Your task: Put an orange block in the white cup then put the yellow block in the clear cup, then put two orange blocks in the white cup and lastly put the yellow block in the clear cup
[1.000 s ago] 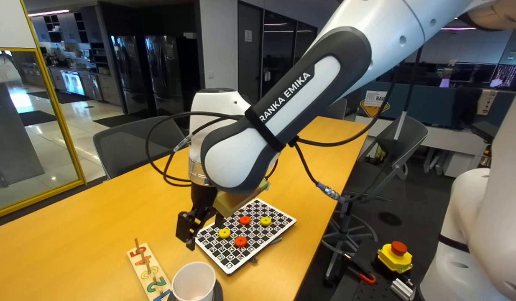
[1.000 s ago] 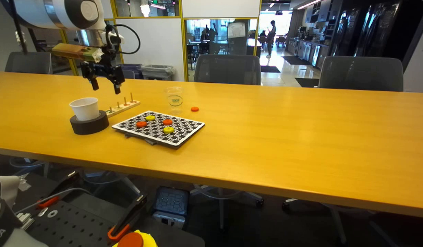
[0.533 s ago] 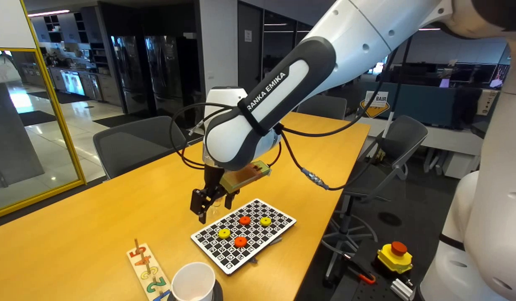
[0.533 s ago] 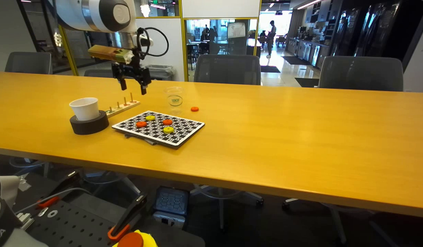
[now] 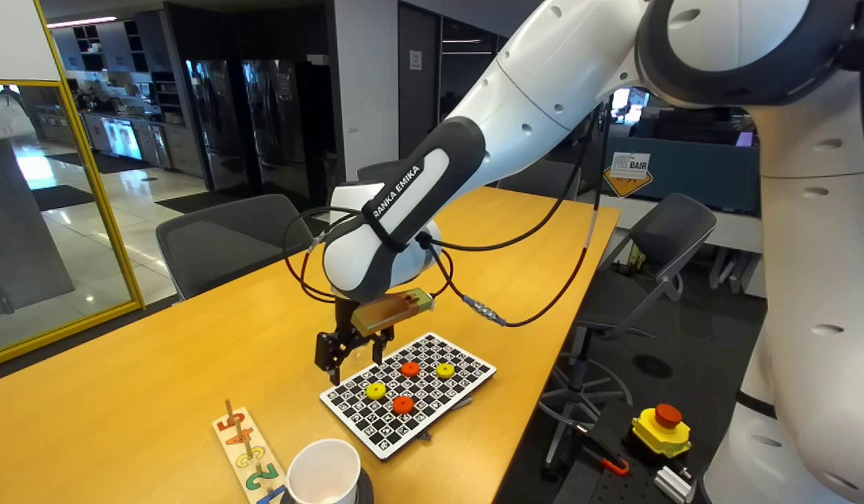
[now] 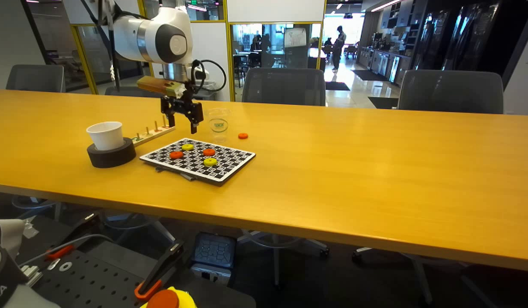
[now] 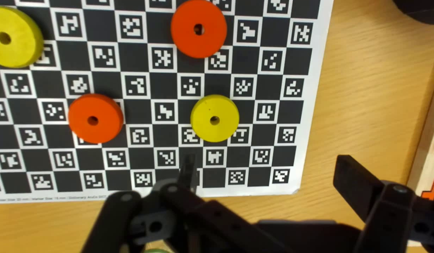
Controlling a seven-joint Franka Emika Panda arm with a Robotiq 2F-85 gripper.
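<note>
Above a corner of the checkered board (image 6: pixel 236 155), the pincer (image 6: pixel 182 127) hangs with fingers spread wide, nothing between them; wrist view sets one fingertip against squares, the other against bare tabletop (image 7: pixel 361 105). Wide spread likely suits a block pick; which block, can't tell. Two orange blocks (image 6: pixel 176 155) and two yellow blocks (image 6: pixel 188 147) lie spaced out on the board, probably so fingers fit around each. A third orange block (image 6: pixel 243 136) lies loose near the clear cup (image 6: pixel 218 124), itself upright just beside the board. The white cup (image 6: pixel 105 136) stands on or in a black ring (image 6: pixel 112 159), can't tell which; ring presumably steadies it. Five blocks outside the cups, so judged early; cup insides not readable. Versus a second ago: pincer has shifted from nearer the white cup towards the clear cup, and sits lower. Blocks, cups, ring unmoved.
</note>
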